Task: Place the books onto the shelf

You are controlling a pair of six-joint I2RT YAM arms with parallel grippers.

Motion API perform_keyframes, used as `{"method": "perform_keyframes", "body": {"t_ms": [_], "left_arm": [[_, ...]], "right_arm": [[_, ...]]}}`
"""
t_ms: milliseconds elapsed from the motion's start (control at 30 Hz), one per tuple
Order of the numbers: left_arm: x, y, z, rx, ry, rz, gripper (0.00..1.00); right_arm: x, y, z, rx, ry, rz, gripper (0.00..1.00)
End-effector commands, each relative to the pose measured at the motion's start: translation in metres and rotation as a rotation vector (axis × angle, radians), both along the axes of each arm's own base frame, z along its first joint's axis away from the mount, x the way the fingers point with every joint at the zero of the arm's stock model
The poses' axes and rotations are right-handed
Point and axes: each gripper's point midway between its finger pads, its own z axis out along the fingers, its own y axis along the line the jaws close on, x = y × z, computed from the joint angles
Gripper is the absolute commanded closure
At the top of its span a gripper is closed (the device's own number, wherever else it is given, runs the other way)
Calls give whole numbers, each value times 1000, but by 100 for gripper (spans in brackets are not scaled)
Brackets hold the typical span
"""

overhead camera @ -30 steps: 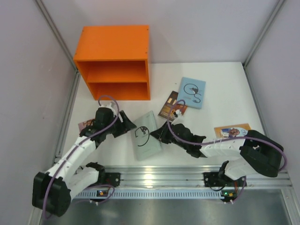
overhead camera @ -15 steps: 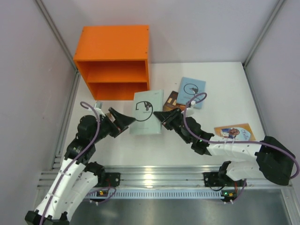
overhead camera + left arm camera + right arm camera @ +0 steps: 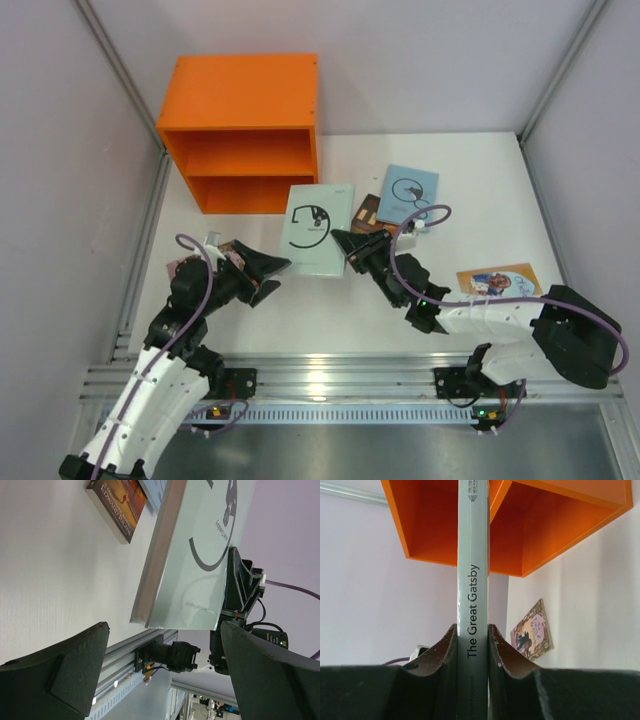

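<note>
My right gripper is shut on a pale blue-white book, held roughly flat in the air just in front of the orange shelf, its spine facing the wrist camera. To the book's left, my left gripper is open and apart from the book. On the table lie a second pale blue book, a dark brown book, an orange book and a pinkish book, which is partly under the left arm.
The shelf's two open compartments face the arms. An aluminium rail runs along the table's near edge by the arm bases. Pale walls close the table in on the left, right and back.
My right gripper has lifted the pale book and carried it toward the shelf. My left gripper has opened, let go of the book and moved up.
</note>
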Motion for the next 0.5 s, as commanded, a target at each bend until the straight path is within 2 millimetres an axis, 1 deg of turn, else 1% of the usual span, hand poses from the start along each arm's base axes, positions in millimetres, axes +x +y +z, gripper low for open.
{"method": "perform_keyframes", "body": {"t_ms": [0, 100, 133, 167, 200, 233, 300, 333, 367, 400, 467], "left_arm": [[-4, -4, 11, -43, -15, -20, 1], [-4, 0, 2, 29, 22, -14, 1], [-3, 0, 1, 26, 22, -16, 1], [-3, -1, 5, -1, 19, -10, 1], [1, -3, 13, -39, -39, -7, 1], [0, -2, 23, -75, -94, 5, 1], [3, -1, 35, -145, -144, 30, 3], [5, 0, 36, -164, -175, 37, 3], [7, 0, 34, -167, -171, 43, 4], [9, 0, 37, -174, -189, 43, 5], [12, -4, 33, -175, -190, 28, 10]], "right_arm": [[0, -12, 98, 299, -163, -48, 100], [2, -15, 101, 288, -175, -65, 100], [2, -14, 100, 283, -176, -66, 100], [2, -14, 100, 283, -176, -67, 100], [2, -12, 101, 287, -175, -61, 100], [0, -11, 102, 300, -171, -54, 100], [-4, -3, 101, 325, -172, -23, 100], [-6, -1, 102, 339, -175, -13, 100], [-8, 3, 103, 350, -179, -1, 100], [-14, 9, 104, 349, -182, 26, 100], [-21, 16, 106, 344, -190, 53, 100]]}}
